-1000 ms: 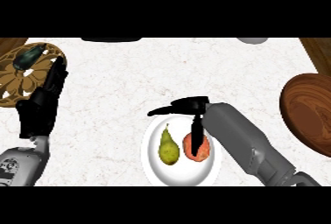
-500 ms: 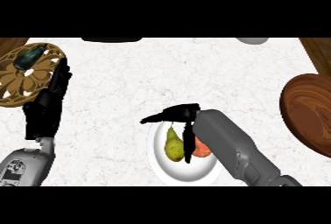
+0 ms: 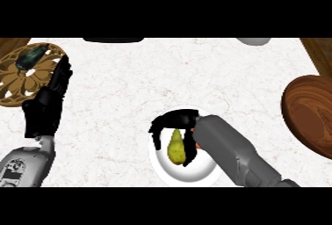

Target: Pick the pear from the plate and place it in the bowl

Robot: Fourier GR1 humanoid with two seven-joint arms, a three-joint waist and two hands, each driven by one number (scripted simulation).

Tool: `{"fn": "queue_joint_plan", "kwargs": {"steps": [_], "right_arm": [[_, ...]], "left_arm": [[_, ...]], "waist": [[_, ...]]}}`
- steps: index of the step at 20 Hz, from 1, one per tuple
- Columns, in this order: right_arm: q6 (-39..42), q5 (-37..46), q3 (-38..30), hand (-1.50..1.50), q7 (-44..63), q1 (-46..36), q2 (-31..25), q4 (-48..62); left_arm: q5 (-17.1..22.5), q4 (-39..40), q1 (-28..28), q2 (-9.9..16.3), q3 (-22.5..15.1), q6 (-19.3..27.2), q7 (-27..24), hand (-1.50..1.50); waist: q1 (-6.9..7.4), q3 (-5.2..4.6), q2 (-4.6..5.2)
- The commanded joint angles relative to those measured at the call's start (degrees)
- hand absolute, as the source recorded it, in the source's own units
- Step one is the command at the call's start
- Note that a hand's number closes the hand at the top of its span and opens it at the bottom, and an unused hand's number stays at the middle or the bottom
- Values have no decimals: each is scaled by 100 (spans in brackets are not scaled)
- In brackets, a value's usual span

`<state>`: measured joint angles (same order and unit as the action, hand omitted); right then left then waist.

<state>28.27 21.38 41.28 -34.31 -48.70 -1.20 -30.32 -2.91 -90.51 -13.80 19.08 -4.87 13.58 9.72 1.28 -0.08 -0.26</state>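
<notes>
A yellow-green pear [image 3: 175, 148] lies on the white plate [image 3: 167, 172] near the counter's front, stem end pointing away from me. My right hand [image 3: 174, 120] is over the plate's far side. Its thumb hangs down the pear's right side and its fingers [image 3: 190, 151] curl down the left side, so the hand wraps the pear while the fruit rests on the plate. The brown wooden bowl [image 3: 311, 113] stands at the right edge, well apart from the plate. My left hand [image 3: 47, 105] rests open at the left with fingers up.
A wooden openwork dish [image 3: 23, 85] with a dark object [image 3: 30, 58] on it sits at the far left, just beyond my left hand. A black item [image 3: 113, 40] and a grey one [image 3: 254, 41] show at the back edge.
My right hand has moved left across the plate, from above a red item to the pear, and its fingers have curled down beside the fruit. The left hand stays put.
</notes>
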Motion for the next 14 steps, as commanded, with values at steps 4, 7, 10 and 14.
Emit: {"fn": "queue_joint_plan", "kwargs": {"steps": [4, 7, 10, 14], "right_arm": [[-4, -157, 126, 150, -558, 7, 114, 397], [59, -211, 85, 150, -464, 138, 116, 7], [83, 37, -262, 150, -932, -9, -93, 79], [-1923, -207, -755, 150, 2207, 189, 120, 207]], "left_arm": [[-143, -227, 265, -171, -72, -67, -105, 0], [-27, -76, 485, -200, 149, -133, -416, 0], [-230, -242, 206, -144, 185, -136, 120, 0], [-192, -51, 280, -190, 216, 38, 121, 0]], "waist": [[71, 11, 74], [4, 8, 49], [-68, 10, 37], [-376, -19, -131]]}}
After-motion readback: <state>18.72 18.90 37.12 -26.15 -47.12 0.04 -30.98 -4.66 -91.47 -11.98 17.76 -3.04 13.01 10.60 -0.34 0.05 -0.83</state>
